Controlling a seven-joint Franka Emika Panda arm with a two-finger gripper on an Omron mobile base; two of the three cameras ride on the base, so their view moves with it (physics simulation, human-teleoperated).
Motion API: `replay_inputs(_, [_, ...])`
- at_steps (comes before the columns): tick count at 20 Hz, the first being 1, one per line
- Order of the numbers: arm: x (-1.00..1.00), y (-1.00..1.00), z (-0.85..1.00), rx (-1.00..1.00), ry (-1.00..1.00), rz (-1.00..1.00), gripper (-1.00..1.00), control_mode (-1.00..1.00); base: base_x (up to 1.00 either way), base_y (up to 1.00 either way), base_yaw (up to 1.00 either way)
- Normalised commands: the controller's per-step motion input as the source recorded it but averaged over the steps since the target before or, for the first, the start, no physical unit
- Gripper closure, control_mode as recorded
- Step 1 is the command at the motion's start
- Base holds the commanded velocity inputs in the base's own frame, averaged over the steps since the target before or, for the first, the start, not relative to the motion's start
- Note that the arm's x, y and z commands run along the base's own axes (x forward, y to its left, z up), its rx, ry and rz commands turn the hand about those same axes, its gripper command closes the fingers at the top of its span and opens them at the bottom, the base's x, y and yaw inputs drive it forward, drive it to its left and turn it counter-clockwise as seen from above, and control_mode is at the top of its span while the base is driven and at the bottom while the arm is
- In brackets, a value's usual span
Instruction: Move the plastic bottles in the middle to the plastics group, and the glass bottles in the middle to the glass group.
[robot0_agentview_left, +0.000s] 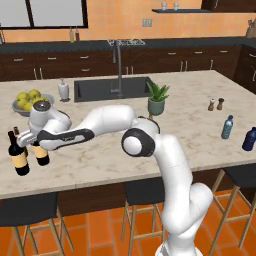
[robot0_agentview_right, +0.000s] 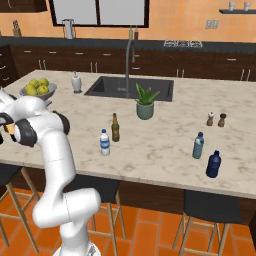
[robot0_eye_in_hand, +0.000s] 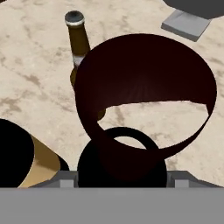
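My gripper (robot0_agentview_left: 36, 142) is at the counter's left end, shut on the tall black wine bottle with a cream label (robot0_agentview_left: 42, 156), which stands upright with its base at the counter. In the hand view this bottle (robot0_eye_in_hand: 144, 87) shows between the fingertips. Close beside it are the glass group's black wine bottle with a tan label (robot0_agentview_left: 20, 159) (robot0_eye_in_hand: 19, 162) and the thinner brown bottle with a pale neck (robot0_eye_in_hand: 79, 43). In the middle stand the small clear plastic bottle (robot0_agentview_right: 104, 142) and the olive-green bottle (robot0_agentview_right: 115, 127). At the right are the light-blue bottle (robot0_agentview_right: 198, 145) and the dark-blue bottle (robot0_agentview_right: 214, 164).
A bowl of yellow fruit (robot0_agentview_left: 30, 102) sits just behind the glass bottles. A soap dispenser (robot0_agentview_left: 63, 90), the sink (robot0_agentview_left: 112, 89) with its tap, a potted plant (robot0_agentview_left: 157, 100) and two shakers (robot0_agentview_left: 216, 104) stand farther back. Stools line the counter's front edge.
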Motion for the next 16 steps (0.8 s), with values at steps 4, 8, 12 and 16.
replay_inputs(4, [-0.07,0.0,0.0,0.02,-0.07,0.05,1.0,-1.0,0.0,0.0,0.0])
replay_inputs(8, [0.0,-0.03,0.0,0.12,0.0,0.08,1.0,-1.0,0.0,0.0,0.0])
replay_inputs(12, [0.0,0.0,-0.01,0.04,0.0,0.03,1.0,-1.0,0.0,0.0,0.0])
replay_inputs(16, [-0.01,0.0,-0.19,0.0,0.0,0.0,1.0,-1.0,0.0,0.0,0.0])
